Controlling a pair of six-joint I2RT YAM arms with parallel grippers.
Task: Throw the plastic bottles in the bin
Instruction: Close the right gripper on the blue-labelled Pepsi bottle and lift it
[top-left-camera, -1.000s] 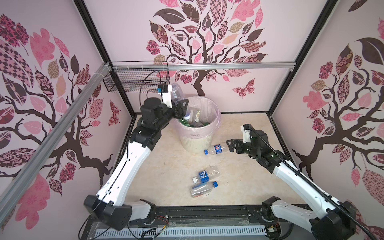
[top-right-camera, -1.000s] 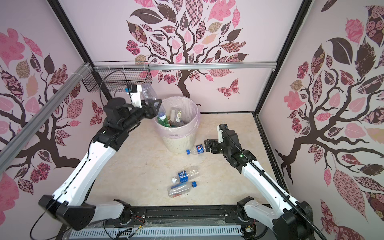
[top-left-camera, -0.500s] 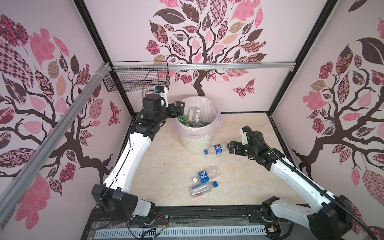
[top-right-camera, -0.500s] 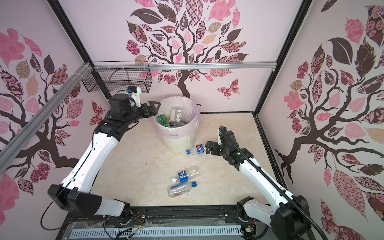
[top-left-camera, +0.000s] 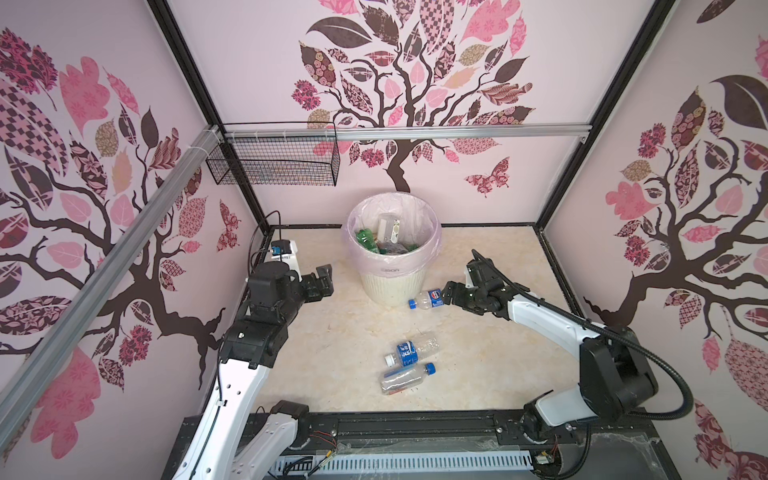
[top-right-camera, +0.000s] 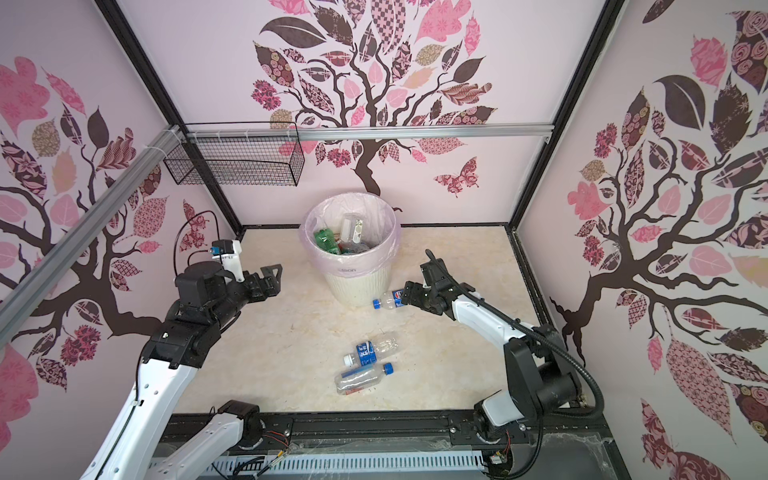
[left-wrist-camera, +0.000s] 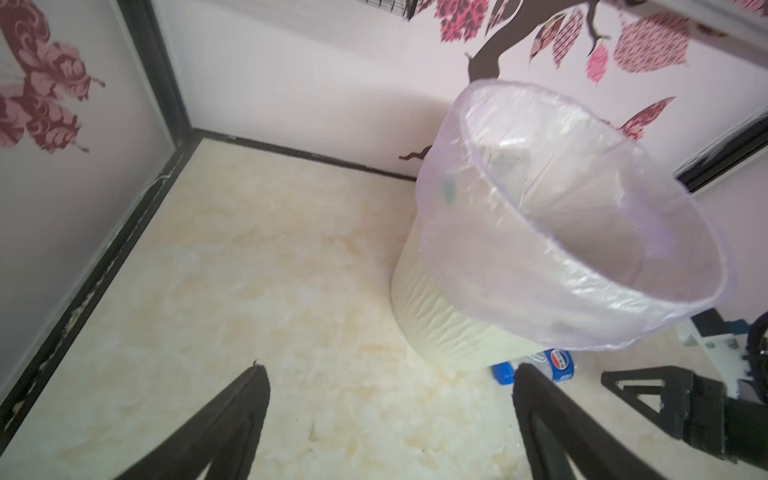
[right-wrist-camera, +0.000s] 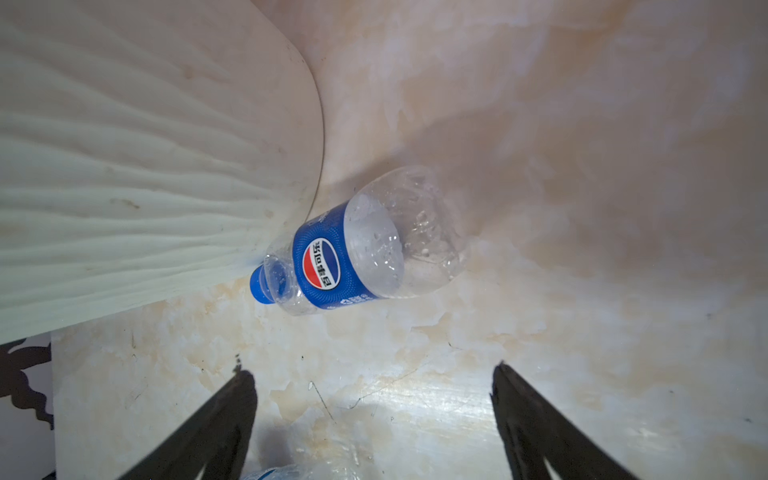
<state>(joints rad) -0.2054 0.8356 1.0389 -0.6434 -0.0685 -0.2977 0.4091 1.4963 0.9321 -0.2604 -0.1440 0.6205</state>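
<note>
Near centre of worktop (top-left-camera: 332, 345) — two clear bottles (top-left-camera: 405, 379) lying side by side. Farther, blue-capped bottle (right-wrist-camera: 357, 245), cap at bin (top-left-camera: 390, 286) foot, just ahead of my right jaws — spread, empty. Left jaws wide, empty, left of bin. Looks light, crushable, slick; I'd grip labelled waist.

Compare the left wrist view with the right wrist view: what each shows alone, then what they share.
Left wrist only: the pink liner folded over the rim of the bin, and the back wall. Right wrist only: the bottle at full length, clear body included. Shared: the bin's ribbed wall, that bottle's blue cap and label, the marble floor.
</note>
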